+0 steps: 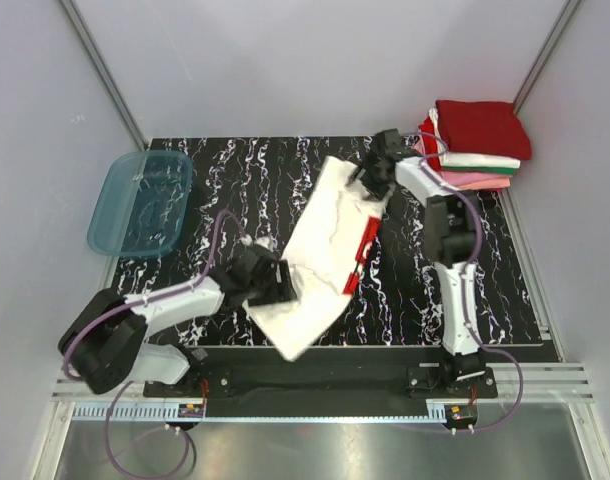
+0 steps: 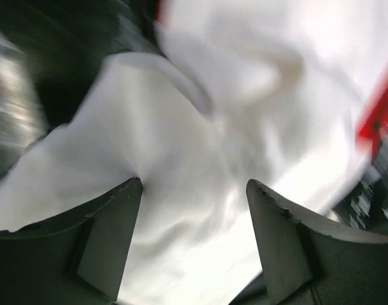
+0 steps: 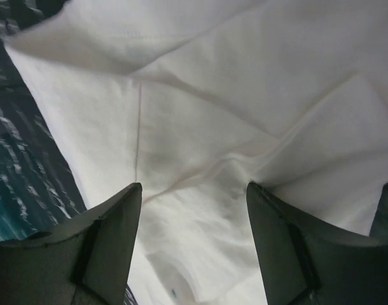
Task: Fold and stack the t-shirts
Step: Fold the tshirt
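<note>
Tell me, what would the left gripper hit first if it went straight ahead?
The white t-shirt. It fills the wrist view just beyond the left gripper, and looks very close, though depth is unclear.

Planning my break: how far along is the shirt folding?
Done: folded tees sit stacked at the far right corner, dark red on top. In hand: the white t-shirt lies part-folded in the middle, left gripper and right gripper open at its ends. Left: finish folding, then stack it.

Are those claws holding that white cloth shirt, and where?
Nothing. The left gripper is open at the white cloth t-shirt, near end; the right gripper open at its far end.
</note>
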